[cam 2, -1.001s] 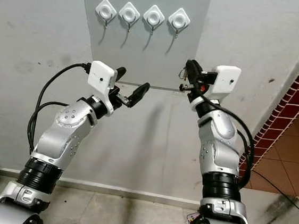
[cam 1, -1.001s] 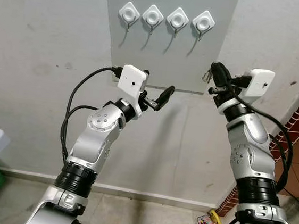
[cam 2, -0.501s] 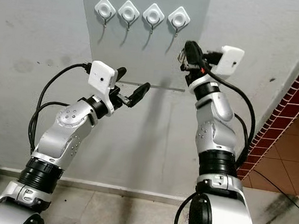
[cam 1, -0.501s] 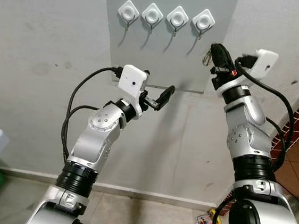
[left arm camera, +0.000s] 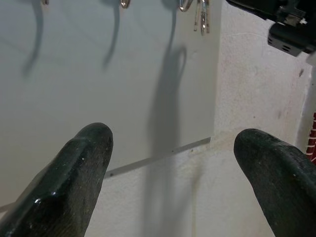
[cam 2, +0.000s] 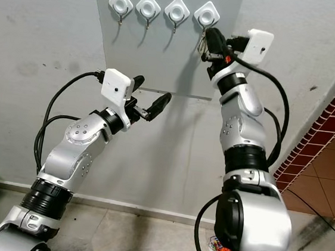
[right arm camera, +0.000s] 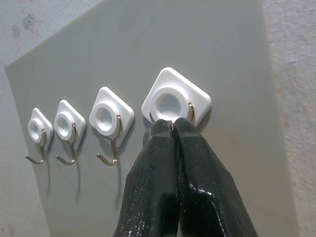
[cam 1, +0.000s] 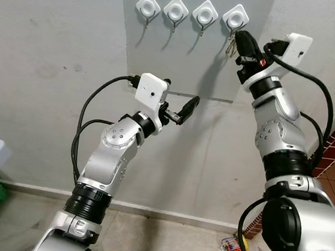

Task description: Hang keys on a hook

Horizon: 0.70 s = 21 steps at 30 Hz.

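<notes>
1 keys [cam 1: 230, 44] | small, metallic | right pincer [cam 1: 243, 39] pinching at rightmost hook [cam 1: 236, 17]

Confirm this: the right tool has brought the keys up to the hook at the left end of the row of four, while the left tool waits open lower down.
Not quite. The right tool holds the keys at the rightmost hook of the four, not the leftmost, as the left eye view shows. The rest stands: the left tool waits open lower down.
</notes>
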Tool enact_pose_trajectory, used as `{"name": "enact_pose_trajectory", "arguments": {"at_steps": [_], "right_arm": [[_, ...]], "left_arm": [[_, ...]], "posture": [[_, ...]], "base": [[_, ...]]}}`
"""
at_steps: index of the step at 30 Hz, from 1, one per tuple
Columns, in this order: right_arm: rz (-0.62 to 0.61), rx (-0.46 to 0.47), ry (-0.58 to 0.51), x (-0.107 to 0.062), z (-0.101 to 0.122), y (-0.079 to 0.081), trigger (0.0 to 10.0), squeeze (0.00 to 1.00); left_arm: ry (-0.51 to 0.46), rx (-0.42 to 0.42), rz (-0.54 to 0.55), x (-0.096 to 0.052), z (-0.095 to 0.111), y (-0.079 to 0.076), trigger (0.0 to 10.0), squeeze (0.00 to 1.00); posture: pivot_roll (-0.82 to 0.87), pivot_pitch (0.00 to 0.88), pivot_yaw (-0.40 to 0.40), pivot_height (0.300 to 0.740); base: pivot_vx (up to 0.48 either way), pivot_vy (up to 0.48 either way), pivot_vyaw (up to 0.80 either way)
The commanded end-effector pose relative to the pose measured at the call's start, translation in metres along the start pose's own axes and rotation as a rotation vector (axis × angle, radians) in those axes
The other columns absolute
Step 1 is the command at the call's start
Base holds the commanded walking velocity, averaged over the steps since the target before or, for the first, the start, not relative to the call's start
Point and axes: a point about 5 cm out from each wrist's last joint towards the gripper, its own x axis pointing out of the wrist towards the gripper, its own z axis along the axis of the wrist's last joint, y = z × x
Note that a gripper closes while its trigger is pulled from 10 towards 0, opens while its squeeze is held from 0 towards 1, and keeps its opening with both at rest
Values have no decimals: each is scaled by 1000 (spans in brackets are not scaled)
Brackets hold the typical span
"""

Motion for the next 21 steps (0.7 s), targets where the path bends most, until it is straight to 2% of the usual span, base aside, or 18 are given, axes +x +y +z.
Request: {"name": "enact_pose_trajectory", "arguments": {"at_steps": [1, 21], "right_arm": [[11, -10, -28, 5, 9, 1, 10000, 0], [53, -29, -32, 22, 18, 11, 10000, 0]], "left_arm": [[-2, 7, 2, -2, 2, 0, 10000, 0], [-2, 3, 10, -4, 2, 0, 10000, 0]], "posture": [[35, 0, 35, 740], [45, 0, 28, 740]], "base": [[0, 0, 0], [0, 0, 0]]}}
